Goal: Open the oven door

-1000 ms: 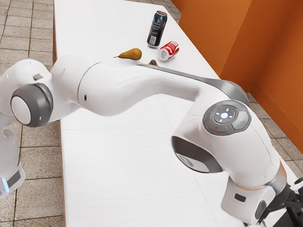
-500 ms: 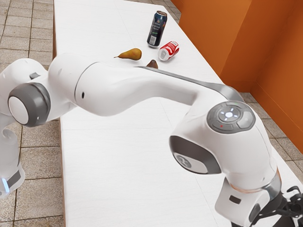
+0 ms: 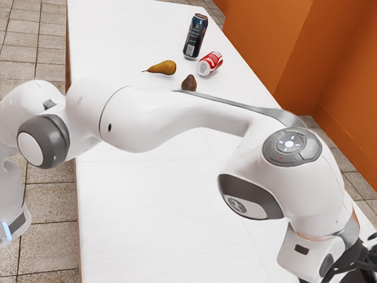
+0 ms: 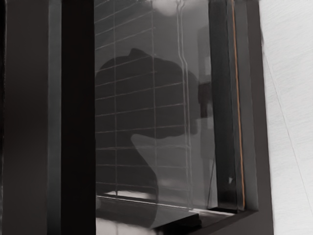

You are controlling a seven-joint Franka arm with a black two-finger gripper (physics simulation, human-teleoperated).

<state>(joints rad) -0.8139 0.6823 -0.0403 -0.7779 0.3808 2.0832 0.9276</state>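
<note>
Reaching over the white counter [image 3: 141, 224], a white robot arm [image 3: 153, 124] comes in from the exterior view's left and bends down near the counter's edge at the exterior view's right. The black gripper [image 3: 359, 264] is there, low and partly cut off by the picture's border; whether it is wide or narrow, or holding anything, I cannot tell. At the counter's end toward the exterior view's top, a dark can [image 3: 195, 36] stands upright and a red can [image 3: 210, 63] lies on its side. On that same part of the counter are a yellow pear [image 3: 162, 67] and a dark brown fruit [image 3: 188, 83], its lower part hidden by the arm. A tiled floor [image 3: 47, 206] runs along the counter, and an orange wall [image 3: 330, 71] rises beyond its edge at the exterior view's right.

In the wrist view, the oven door [image 4: 171, 166] is in front of the gripper, beside a bare white part of the counter. Its glass is grey, with a wire rack [image 4: 154, 85] and dark shapes showing in it. A dark frame [image 4: 265, 196] comes between the glass and the counter's visible surface. Whether the door is fully shut is unclear.
</note>
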